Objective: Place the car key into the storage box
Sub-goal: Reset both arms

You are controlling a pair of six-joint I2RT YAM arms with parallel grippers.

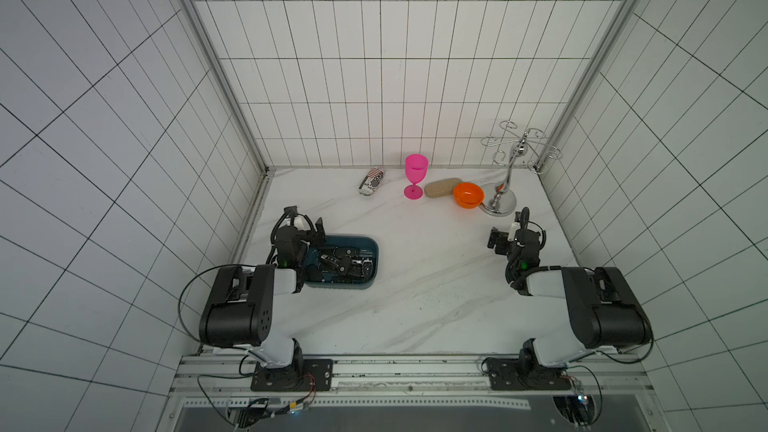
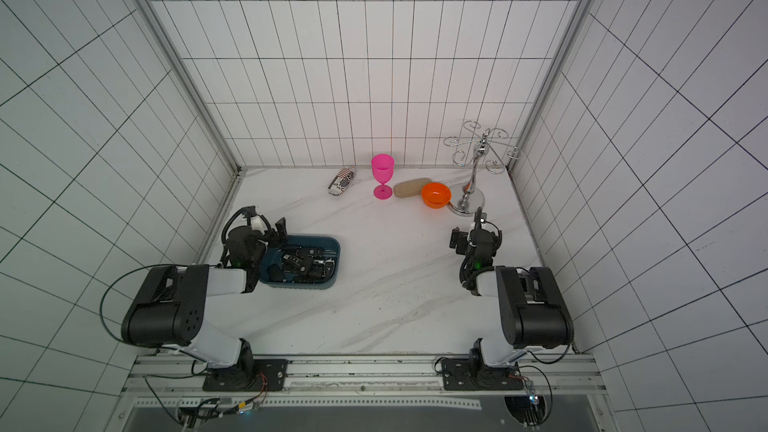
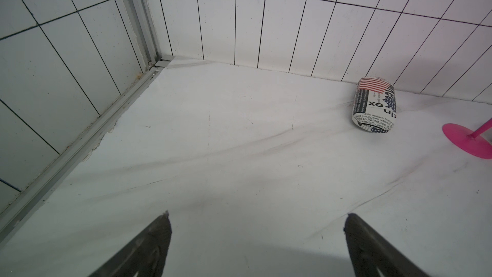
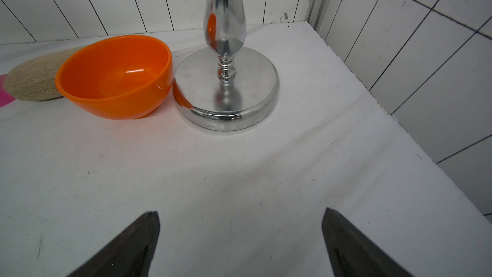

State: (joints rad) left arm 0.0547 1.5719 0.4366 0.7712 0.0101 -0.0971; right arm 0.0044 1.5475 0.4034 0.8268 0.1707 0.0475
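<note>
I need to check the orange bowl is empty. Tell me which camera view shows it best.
The right wrist view: the orange bowl is close up, its empty inside visible, beside the chrome stand's base. Both top views show it small. The left wrist view misses it.

**Open middle, crowded back wall**

Marble table [image 1: 419, 297] bare through the centre, front edge to back row. Back row, close-set: printed case [image 1: 371, 180], pink goblet [image 1: 416, 176], tan oval case [image 1: 443, 187], orange bowl [image 1: 468, 195], chrome stand [image 1: 500, 201]; bowl just beside the stand's base. Storage box [image 1: 345, 285] near the left wall, heaped with car keys [image 1: 340, 263], its left end under the left arm [image 1: 266, 284]. Bare table ahead of the left gripper [image 3: 257, 214] to the far corner. Stand and bowl near ahead of the right gripper [image 4: 241, 210].
</note>
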